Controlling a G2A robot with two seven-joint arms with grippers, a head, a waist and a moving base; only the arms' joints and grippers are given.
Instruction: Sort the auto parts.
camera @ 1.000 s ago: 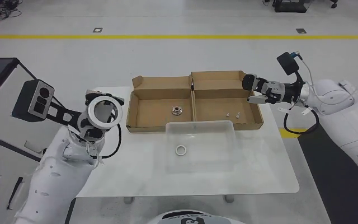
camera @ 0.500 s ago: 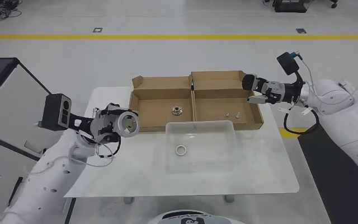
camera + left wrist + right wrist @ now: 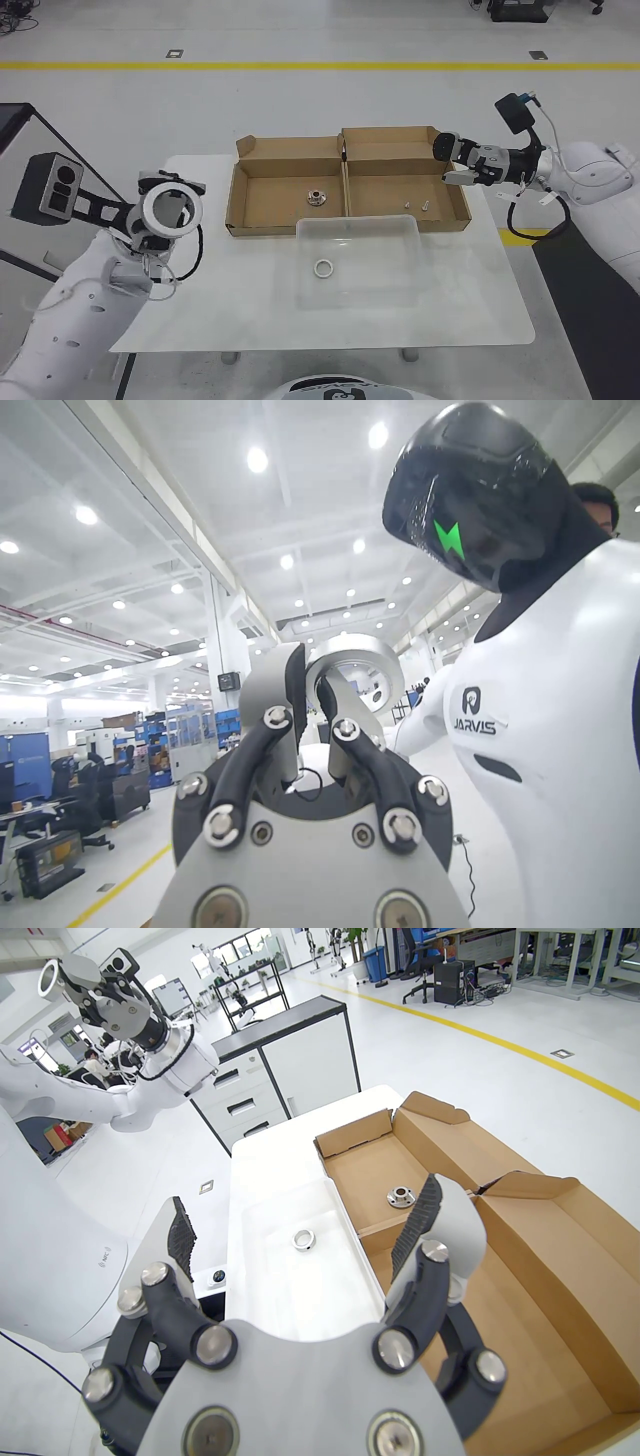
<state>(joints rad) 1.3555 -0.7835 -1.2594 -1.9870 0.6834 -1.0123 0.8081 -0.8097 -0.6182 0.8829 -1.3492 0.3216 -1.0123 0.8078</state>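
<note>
Steel ring [image 3: 352, 646], the big one, is pinched by its rim in the left hand [image 3: 312, 695], raised at the table's [image 3: 455, 300] nine o'clock, probably bound for a cardboard box [image 3: 237, 200]. The right hand [image 3: 447, 162] hangs wide open at two o'clock, likely waiting.

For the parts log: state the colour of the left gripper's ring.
The ring is shiny silver; best in the left wrist view.
</note>
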